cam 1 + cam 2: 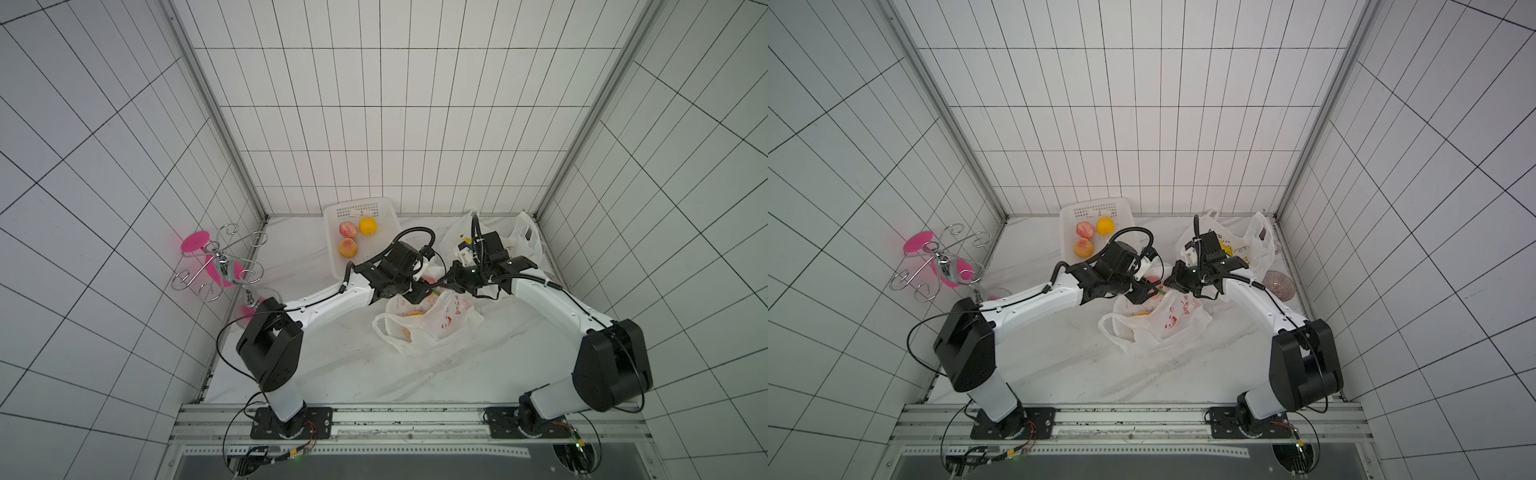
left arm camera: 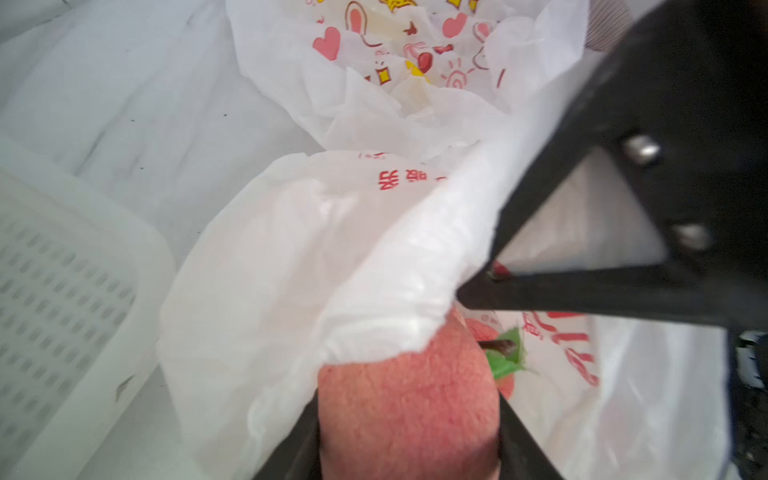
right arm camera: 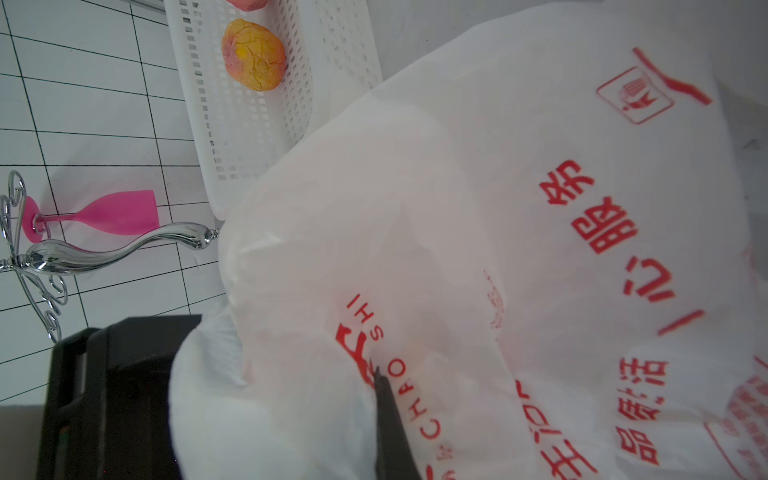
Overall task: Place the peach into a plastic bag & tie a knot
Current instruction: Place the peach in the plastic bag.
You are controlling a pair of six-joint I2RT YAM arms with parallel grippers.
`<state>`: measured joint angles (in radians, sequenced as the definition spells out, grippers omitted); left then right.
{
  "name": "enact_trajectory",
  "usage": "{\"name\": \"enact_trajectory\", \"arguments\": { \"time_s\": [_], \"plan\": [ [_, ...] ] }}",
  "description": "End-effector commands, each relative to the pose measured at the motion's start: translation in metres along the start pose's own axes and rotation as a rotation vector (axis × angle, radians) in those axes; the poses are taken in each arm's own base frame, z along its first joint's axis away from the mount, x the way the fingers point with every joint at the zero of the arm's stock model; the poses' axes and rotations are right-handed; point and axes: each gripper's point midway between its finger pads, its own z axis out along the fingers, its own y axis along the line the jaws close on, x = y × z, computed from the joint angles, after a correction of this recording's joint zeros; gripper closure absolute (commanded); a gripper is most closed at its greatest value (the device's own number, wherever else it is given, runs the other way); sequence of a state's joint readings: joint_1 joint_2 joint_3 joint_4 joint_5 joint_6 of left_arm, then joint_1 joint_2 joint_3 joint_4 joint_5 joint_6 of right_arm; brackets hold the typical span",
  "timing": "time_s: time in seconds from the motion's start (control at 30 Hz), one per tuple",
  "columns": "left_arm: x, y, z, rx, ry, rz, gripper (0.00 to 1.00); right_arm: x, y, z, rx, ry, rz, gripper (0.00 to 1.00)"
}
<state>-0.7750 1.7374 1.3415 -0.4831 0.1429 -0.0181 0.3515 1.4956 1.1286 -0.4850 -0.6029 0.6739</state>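
The left gripper clasped the peach between its fingers, which touched both flanks, right at the mouth of the bag. The right gripper, fingers pinched tight on the rim, held that mouth up just ahead of the left fingertips. The step looked like insertion. Next, the peach needed carrying deeper and releasing clear of the film; the knot was not yet begun.

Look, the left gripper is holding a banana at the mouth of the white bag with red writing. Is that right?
Not a banana. The left wrist view shows the left gripper holding a pink peach with a green leaf at the mouth of the white bag with red writing.
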Motion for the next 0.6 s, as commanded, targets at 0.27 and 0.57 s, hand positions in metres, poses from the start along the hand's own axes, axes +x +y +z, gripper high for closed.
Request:
{"name": "enact_trajectory", "arguments": {
  "time_s": [0.27,0.57],
  "plan": [
    [-0.033,-0.017,-0.038,0.007,-0.094,0.045,0.12,-0.011,0.018,-0.008,-0.043,-0.030,-0.026,1.00],
    [-0.022,-0.012,-0.081,0.051,-0.152,0.007,0.20,-0.013,0.020,-0.011,-0.048,-0.041,-0.034,1.00]
  ]
}}
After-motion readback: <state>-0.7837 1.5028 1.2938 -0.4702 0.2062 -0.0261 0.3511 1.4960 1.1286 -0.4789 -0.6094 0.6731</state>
